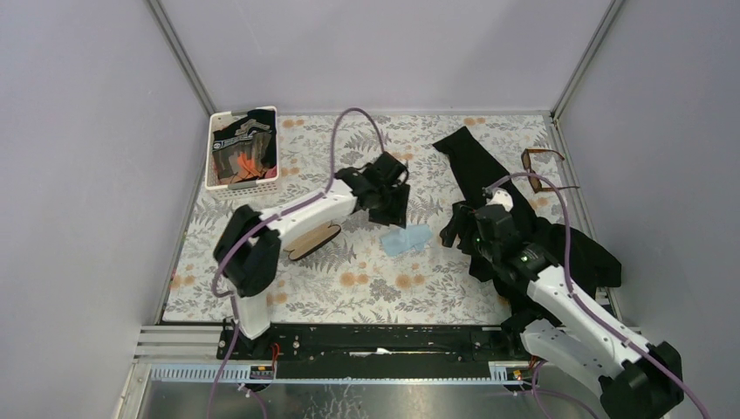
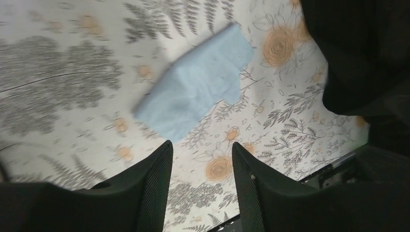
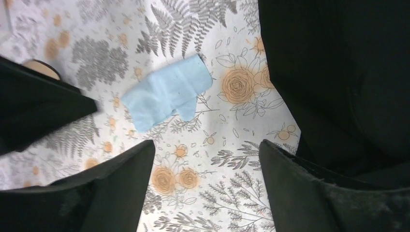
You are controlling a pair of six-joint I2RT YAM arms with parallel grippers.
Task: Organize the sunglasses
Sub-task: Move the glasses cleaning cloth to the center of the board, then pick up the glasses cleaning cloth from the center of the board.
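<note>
The sunglasses [image 1: 542,169], amber-brown framed with their arms unfolded, lie at the far right edge of the flowered mat, away from both arms. My left gripper [image 1: 394,209] [image 2: 202,147] hovers just behind a small light-blue cloth [image 1: 407,239] [image 2: 196,89], open, with only mat between its fingers. My right gripper [image 1: 454,230] [image 3: 207,145] hangs to the right of the same cloth [image 3: 167,92], open wide and empty. The sunglasses do not show in either wrist view.
A black garment [image 1: 489,175] [image 2: 367,58] [image 3: 348,72] sprawls across the right side under the right arm. An oblong tan-faced case [image 1: 312,240] lies beside the left arm. A white basket [image 1: 213,155] holding dark items stands at the back left.
</note>
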